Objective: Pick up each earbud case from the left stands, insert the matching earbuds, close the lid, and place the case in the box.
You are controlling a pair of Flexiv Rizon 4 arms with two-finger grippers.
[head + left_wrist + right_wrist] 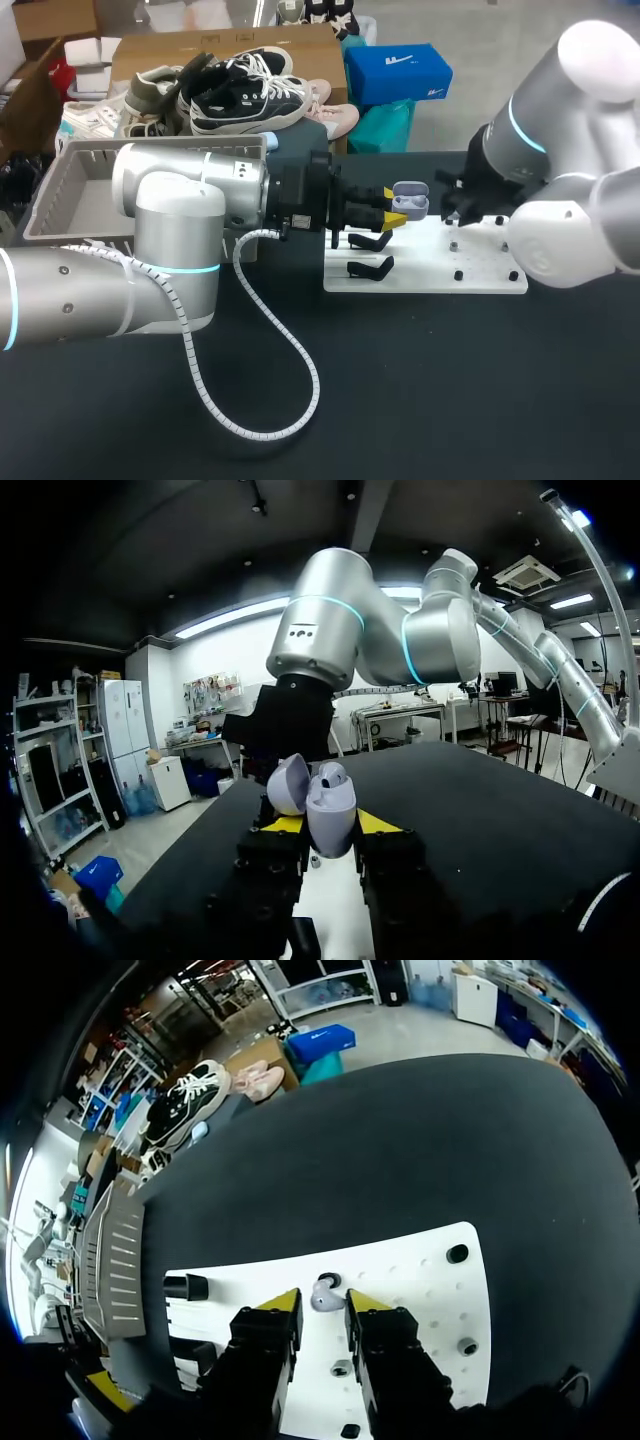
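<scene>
Closest in, the left arm fills the head view, and its left claw [392, 211] reaches over the white board [430, 270] on the table [450, 400]. The left wrist view shows this claw clamped on the lilac case [331, 813], one yellow-tipped finger on each side. The case is held upright off the board with its lid [288, 783] swung open. A rounded shape sits in the case's mouth and may be an earbud already seated, though I cannot be sure.

The right claw [322, 1312] hangs over the board with its fingers parted and gripping nothing. The loose earbud [323, 1295] lies on the board just ahead of the gap between them, touching neither finger as far as I can tell.

Two black stands [370, 254] at the board's left end stand bare. The grey box [55, 195] waits at the far left of the table, well apart from the case.

I judge the step in hand to be insertion: the case is off its stand and open, and an earbud is not yet picked. Next, the right claw should drop squarely over the earbud, pinch it lightly, and carry it to the case. There it must be turned to suit the free well. Meanwhile the left claw should hold the case steady with its lid clear.
</scene>
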